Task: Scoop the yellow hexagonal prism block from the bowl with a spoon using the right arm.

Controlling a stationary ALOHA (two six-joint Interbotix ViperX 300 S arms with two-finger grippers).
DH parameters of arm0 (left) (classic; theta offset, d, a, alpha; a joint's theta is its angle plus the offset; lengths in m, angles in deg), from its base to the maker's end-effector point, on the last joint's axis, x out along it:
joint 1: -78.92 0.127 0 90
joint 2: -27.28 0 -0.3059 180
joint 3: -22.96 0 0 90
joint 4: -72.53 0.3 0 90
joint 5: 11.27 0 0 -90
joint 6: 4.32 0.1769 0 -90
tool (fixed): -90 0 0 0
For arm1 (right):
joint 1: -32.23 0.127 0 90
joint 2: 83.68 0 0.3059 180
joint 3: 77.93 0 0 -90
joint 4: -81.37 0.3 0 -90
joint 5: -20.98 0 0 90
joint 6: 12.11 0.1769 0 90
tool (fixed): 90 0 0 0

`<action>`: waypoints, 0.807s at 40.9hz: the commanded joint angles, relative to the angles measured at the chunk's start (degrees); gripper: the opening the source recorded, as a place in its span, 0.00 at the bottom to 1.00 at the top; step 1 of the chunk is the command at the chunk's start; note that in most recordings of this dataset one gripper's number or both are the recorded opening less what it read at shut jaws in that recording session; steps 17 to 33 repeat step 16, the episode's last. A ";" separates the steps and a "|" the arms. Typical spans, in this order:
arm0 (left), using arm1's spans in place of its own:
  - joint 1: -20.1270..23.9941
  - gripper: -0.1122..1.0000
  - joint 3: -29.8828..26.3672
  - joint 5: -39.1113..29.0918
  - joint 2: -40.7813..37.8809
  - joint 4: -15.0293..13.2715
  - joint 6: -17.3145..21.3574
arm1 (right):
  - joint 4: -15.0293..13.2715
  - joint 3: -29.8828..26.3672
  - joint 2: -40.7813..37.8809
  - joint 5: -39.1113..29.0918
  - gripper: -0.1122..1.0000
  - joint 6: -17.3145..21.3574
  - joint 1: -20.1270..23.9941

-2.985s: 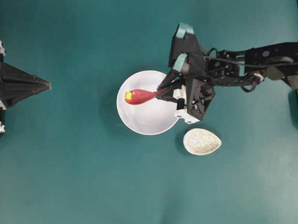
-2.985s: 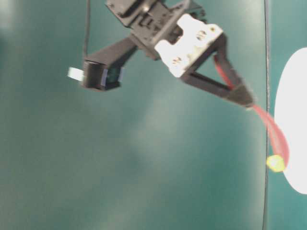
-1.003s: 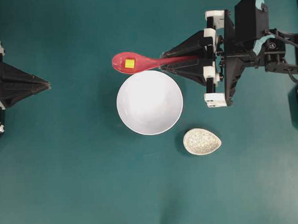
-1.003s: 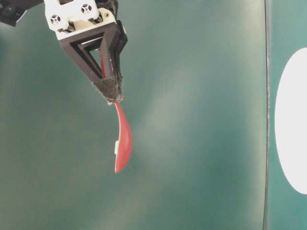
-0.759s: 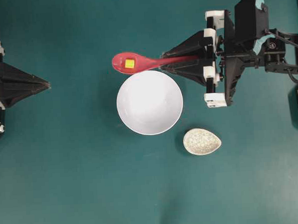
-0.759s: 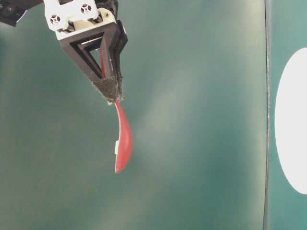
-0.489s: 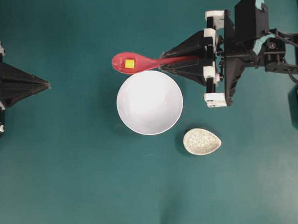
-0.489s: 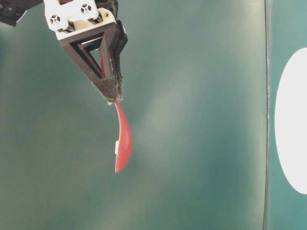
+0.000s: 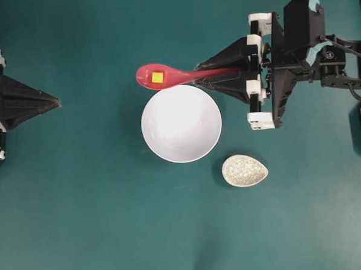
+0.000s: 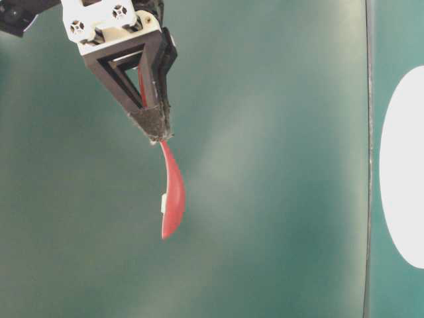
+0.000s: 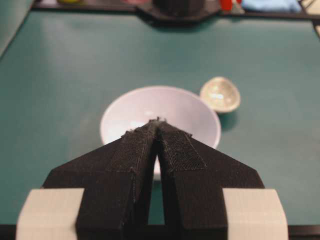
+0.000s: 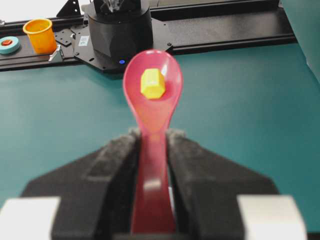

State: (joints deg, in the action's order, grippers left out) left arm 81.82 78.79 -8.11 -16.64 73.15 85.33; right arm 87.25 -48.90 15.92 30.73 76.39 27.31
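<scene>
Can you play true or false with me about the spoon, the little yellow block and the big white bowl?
1. The yellow block sits in the scoop of the red spoon. True.
2. The white bowl has the block inside it. False: the bowl looks empty, and the block is up on the spoon.
3. The right gripper holds the spoon by its handle. True.
4. The spoon's scoop hangs right over the middle of the bowl. False: in the overhead view it is just past the bowl's rim.
5. The left gripper is holding the speckled spoon rest. False: it is shut on nothing, and the rest lies on the table beside the bowl.
</scene>
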 commanded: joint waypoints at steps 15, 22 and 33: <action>0.09 0.14 -1.58 0.44 -0.35 0.09 0.18 | 0.09 -0.70 1.14 -0.35 0.33 0.26 0.00; 0.09 0.14 -1.58 0.53 -0.35 0.09 0.18 | 0.09 -0.70 1.14 -0.35 0.33 0.26 0.00; 0.09 0.14 -1.58 0.53 -0.35 0.09 0.18 | 0.09 -0.70 1.14 -0.35 0.33 0.26 0.00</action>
